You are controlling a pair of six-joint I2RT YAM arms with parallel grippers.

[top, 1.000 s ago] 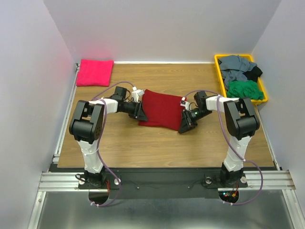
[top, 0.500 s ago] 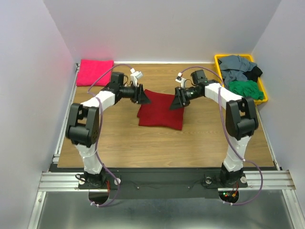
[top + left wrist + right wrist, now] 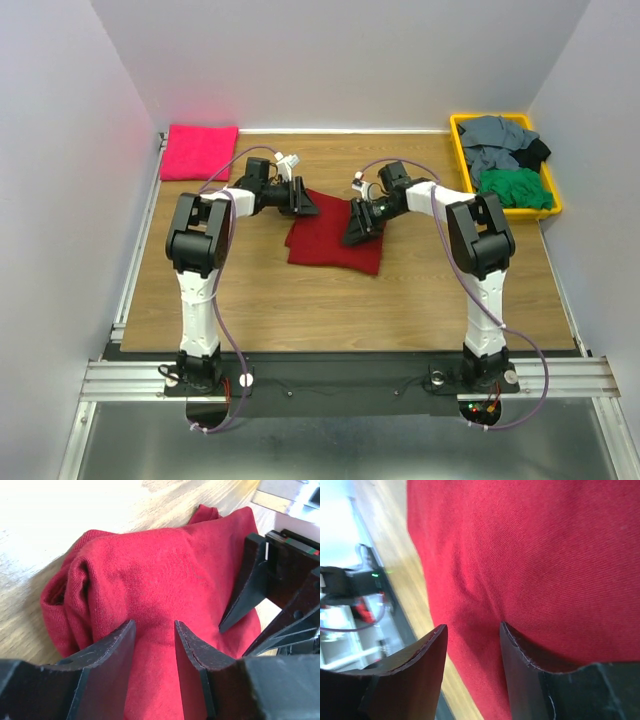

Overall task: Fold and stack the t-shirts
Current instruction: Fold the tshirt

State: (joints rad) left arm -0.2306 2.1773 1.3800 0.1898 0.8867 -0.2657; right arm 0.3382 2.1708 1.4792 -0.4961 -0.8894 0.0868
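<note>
Both arms have swung in from the left and right sides of the folded dark crimson-red fabric t-shirt point(image 3: 335, 250) to its far-left corner and its middle; the shirt has barely shifted. It lies mid-table on the wooden tabletop point(image 3: 250, 295), roughly square and slightly skewed. Left gripper point(image 3: 308, 203) sits at the far-left corner and right gripper point(image 3: 352, 232) over the middle, a little right of centre. Both are released: in the wrist views the fingers are parted over flat red cloth, nothing pinched. The shirt runs nearward from both sets of fingers. The folded hot-pink fabric t-shirt point(image 3: 198, 152) sits in the far-left corner, so the left arm is nearer for stacking. Grey, green and black shirts remain in the yellow plastic bin point(image 3: 459, 150), far right.
</note>
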